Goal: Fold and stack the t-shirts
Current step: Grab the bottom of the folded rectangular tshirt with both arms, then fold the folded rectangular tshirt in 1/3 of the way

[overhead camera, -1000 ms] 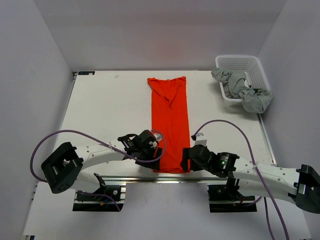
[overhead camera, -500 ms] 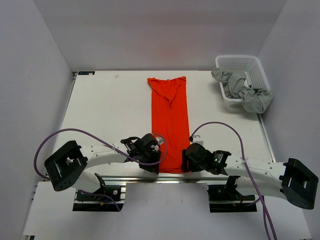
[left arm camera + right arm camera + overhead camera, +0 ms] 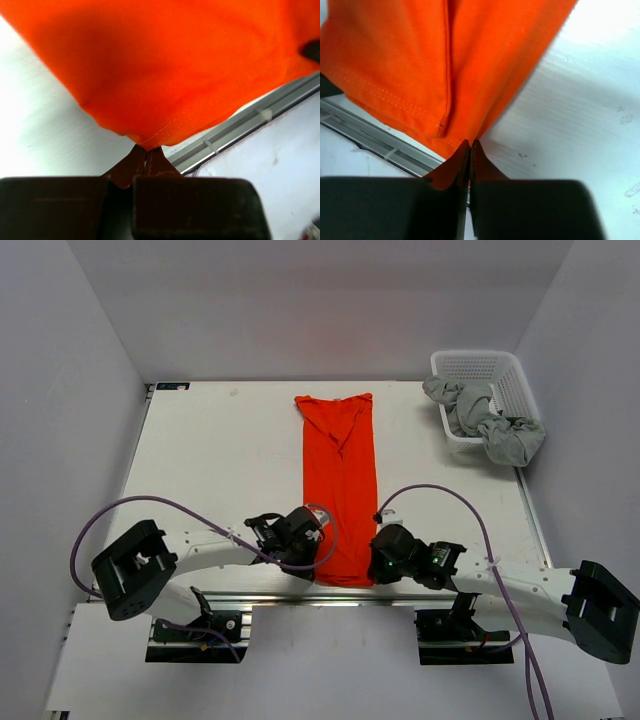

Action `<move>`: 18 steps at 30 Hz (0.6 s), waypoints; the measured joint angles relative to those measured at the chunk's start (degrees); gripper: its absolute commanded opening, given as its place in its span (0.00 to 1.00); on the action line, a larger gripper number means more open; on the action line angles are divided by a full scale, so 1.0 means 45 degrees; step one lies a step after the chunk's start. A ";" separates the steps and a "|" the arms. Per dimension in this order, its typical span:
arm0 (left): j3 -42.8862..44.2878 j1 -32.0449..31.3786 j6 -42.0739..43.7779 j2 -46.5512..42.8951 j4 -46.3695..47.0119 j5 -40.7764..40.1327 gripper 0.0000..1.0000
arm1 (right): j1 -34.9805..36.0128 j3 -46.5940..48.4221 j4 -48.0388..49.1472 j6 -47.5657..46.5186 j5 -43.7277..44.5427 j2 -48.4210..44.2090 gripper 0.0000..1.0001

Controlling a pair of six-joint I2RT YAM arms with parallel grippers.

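The orange-red t-shirt (image 3: 340, 490) lies flat on the white surface (image 3: 220, 460), folded into a long narrow strip, with its collar at the far end and its hem at the near edge. Both arms reach in low at that hem. The left claw (image 3: 146, 152) is clenched on the near-left corner — the stitched hem tip is pinched between its dark fingers. The right claw (image 3: 470, 145) is clenched on the near-right corner, with a sliver of orange cloth caught between its closed fingers beside the folded edge. At the far right, a white lattice basket (image 3: 480, 365) holds crumpled grey t-shirts (image 3: 490, 425) — one spills over its near rim.
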 measured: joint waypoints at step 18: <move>0.2968 0.0461 0.0112 -0.0971 -0.0374 -0.5649 0.00 | -0.1821 0.2472 0.1258 -0.2181 0.3026 0.1229 0.00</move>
